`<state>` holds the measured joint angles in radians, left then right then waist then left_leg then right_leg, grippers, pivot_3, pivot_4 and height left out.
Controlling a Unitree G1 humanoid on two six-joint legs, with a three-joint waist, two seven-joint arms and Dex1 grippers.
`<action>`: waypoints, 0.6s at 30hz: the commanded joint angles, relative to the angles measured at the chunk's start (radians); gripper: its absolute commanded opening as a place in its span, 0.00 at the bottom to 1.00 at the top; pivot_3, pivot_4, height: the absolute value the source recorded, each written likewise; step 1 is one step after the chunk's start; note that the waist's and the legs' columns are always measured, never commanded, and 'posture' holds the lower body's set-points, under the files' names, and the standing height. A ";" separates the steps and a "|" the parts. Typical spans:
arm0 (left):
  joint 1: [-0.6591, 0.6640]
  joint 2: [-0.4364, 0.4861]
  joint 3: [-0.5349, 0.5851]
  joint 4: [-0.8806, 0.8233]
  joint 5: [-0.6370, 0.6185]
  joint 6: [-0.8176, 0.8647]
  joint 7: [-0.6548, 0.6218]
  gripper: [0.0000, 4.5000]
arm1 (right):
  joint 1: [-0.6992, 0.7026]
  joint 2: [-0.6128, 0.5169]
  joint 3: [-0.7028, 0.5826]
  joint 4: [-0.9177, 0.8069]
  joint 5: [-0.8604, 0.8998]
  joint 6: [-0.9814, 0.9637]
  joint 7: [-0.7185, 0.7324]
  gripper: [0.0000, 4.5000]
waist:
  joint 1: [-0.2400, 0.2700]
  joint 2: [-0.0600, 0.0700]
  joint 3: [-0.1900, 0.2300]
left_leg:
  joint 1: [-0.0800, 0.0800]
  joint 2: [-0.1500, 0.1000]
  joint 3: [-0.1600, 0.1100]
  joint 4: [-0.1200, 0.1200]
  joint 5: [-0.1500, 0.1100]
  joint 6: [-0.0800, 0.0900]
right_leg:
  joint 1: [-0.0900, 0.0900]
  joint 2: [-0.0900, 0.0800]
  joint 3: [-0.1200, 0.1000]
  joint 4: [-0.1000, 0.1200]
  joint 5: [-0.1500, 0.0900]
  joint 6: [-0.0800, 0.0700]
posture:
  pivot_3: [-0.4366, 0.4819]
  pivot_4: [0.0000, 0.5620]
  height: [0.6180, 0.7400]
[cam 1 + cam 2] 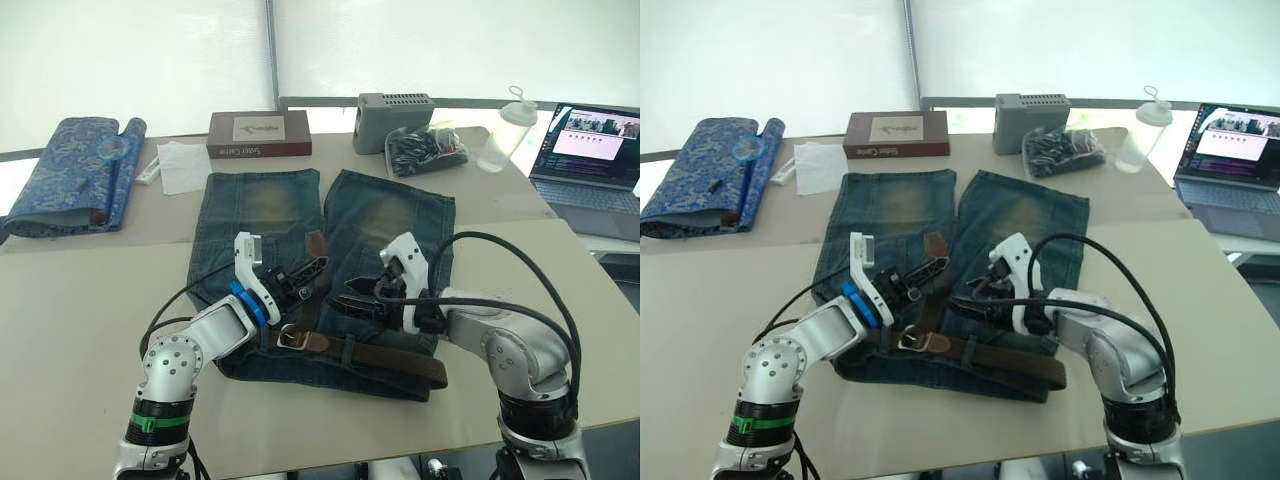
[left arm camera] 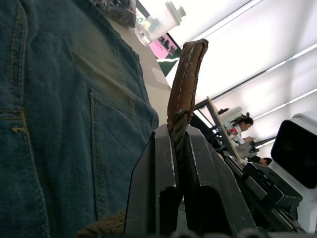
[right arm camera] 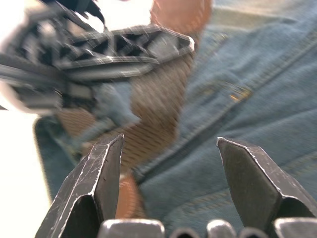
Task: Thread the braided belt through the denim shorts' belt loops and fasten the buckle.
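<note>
faded blue denim shorts (image 1: 390, 225) with yellowish patches, dark brown braided belt (image 1: 385, 357), silver buckle (image 1: 291, 338).

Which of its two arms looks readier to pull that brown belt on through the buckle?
Probably the left. Its left claw is shut on the free end of the braided belt, just above the buckle. The right claw is open beside it over the denim shorts, holding nothing.
</note>
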<state>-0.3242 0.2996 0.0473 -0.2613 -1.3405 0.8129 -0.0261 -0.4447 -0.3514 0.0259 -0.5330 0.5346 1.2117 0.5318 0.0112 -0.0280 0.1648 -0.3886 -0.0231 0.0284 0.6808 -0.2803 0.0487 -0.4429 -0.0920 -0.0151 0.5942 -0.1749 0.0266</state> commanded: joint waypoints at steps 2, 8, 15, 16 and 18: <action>-0.042 -0.024 0.000 -0.006 0.031 0.007 -0.015 0.00 | -0.030 0.048 0.009 -0.079 0.032 0.058 -0.074 0.74 | 0.001 0.000 0.000 | 0.000 0.000 0.000 0.000 0.000 0.000 | 0.000 0.000 0.000 0.000 0.000 0.000 | 0.48 0.27 1.00; -0.081 -0.071 -0.016 0.016 0.089 0.008 -0.013 0.00 | -0.055 0.161 -0.002 -0.086 0.017 0.128 -0.207 0.74 | 0.000 0.000 0.000 | 0.000 -0.001 0.000 0.001 0.000 0.000 | 0.000 0.000 0.000 0.001 0.000 0.001 | 0.48 0.27 1.00; -0.119 -0.105 -0.050 0.025 0.218 -0.004 -0.046 0.00 | -0.090 0.278 -0.019 -0.045 -0.066 0.149 -0.386 0.74 | -0.002 0.000 0.000 | 0.000 -0.001 -0.001 0.001 0.000 0.000 | 0.000 0.000 0.000 0.001 0.000 0.001 | 0.48 0.27 1.00; -0.121 -0.110 -0.051 0.025 0.229 -0.001 -0.052 0.00 | -0.093 0.292 -0.021 -0.040 -0.075 0.149 -0.402 0.74 | -0.002 0.000 0.000 | 0.000 -0.001 -0.001 0.001 0.000 0.000 | 0.000 0.000 0.000 0.001 0.000 0.001 | 0.48 0.27 1.00; -0.123 -0.114 -0.057 0.022 0.257 -0.001 -0.067 0.00 | -0.097 0.333 -0.033 -0.033 -0.091 0.149 -0.440 0.74 | -0.003 0.000 0.000 | 0.000 -0.001 -0.001 0.001 0.001 0.000 | 0.000 0.001 0.000 0.001 0.001 0.001 | 0.48 0.27 1.00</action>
<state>-0.4335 0.1935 0.0067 -0.2185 -1.1003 0.8116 -0.0656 -0.5195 -0.0470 0.0200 -0.5489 0.4550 1.3639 0.1273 0.0085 -0.0278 0.1646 -0.3885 -0.0243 0.0278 0.6817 -0.2797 0.0484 -0.4425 -0.0914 -0.0152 0.5951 -0.1744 0.0273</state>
